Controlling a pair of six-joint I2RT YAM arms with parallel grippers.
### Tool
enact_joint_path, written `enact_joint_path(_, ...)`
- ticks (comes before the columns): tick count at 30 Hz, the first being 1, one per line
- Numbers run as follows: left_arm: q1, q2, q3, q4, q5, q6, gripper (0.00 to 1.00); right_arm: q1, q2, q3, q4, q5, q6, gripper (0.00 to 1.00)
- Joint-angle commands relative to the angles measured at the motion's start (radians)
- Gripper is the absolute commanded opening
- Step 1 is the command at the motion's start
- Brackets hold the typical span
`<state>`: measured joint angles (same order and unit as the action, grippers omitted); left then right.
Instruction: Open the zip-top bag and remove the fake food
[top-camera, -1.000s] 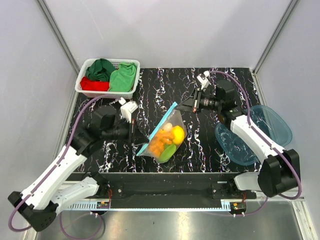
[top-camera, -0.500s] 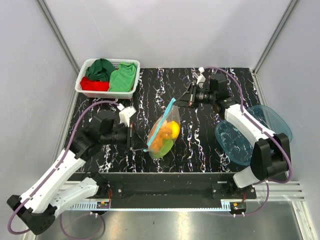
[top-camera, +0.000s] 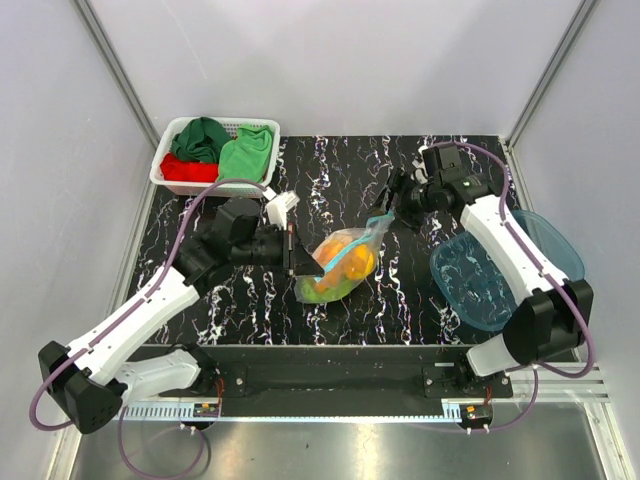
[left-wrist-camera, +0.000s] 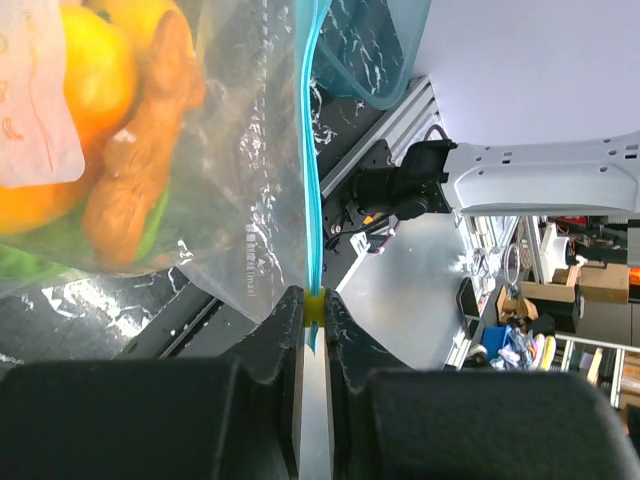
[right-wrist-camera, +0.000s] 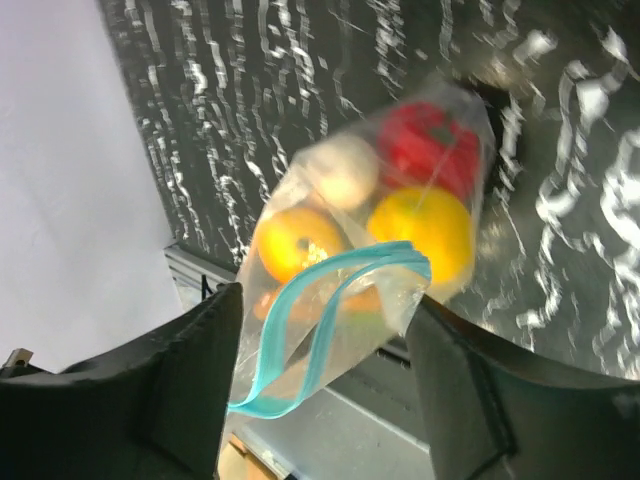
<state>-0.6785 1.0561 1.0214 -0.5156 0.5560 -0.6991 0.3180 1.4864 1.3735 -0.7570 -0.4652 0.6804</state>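
Observation:
The zip-top bag (top-camera: 340, 265) hangs above the middle of the black mat, its light blue zip strip (top-camera: 362, 240) running up to the right. My left gripper (top-camera: 293, 258) is shut on the strip's left end, and in the left wrist view the jaws pinch a small yellow tab (left-wrist-camera: 315, 308) on it. The fake food (top-camera: 345, 262) is inside the bag: red (right-wrist-camera: 430, 145), white (right-wrist-camera: 340, 170), yellow (right-wrist-camera: 420, 230) and orange (right-wrist-camera: 295, 245) pieces. My right gripper (top-camera: 393, 205) is open, with the strip's parted loop (right-wrist-camera: 330, 320) between its fingers but not clamped.
A white basket (top-camera: 170, 178) with red and green cloths stands at the back left corner. A translucent teal tub lies at the right edge of the mat, under my right arm.
My right gripper has let go of the zip strip and opened. My left arm has moved right with the bag, and the bag's mouth now gapes in a loop.

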Motion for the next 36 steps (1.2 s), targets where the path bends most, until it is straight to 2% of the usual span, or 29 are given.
enact_joint_path(1, -0.021, 0.037, 0.031, 0.094, 0.008, 0.019, 0.0, 0.003, -0.078, 0.081, -0.277, 0.125, 0.057, 0.78)
enact_joint_path(4, -0.041, 0.042, 0.019, 0.101, 0.031, 0.012, 0.0, 0.004, -0.109, 0.056, -0.311, 0.105, 0.108, 0.8)
enact_joint_path(10, -0.058, 0.045, 0.005, 0.115, 0.031, 0.029, 0.0, 0.004, -0.141, 0.044, -0.38, 0.188, 0.166, 0.81)
enact_joint_path(15, -0.065, 0.045, -0.001, 0.12, 0.033, 0.024, 0.0, 0.004, -0.181, -0.019, -0.314, 0.209, 0.191, 0.75)
enact_joint_path(16, -0.066, 0.042, -0.003, 0.121, 0.033, 0.021, 0.0, 0.004, -0.178, -0.014, -0.298, 0.209, 0.194, 0.73)
enact_joint_path(28, -0.085, 0.061, -0.003, 0.124, 0.025, 0.023, 0.0, 0.003, -0.109, 0.09, -0.272, 0.237, 0.185, 0.73)
enact_joint_path(32, -0.087, 0.056, -0.003, 0.124, 0.028, 0.024, 0.0, 0.004, -0.091, 0.059, -0.245, 0.224, 0.2, 0.68)
enact_joint_path(36, -0.087, 0.056, -0.001, 0.124, 0.03, 0.027, 0.0, 0.004, -0.103, 0.018, -0.216, 0.221, 0.211, 0.57)
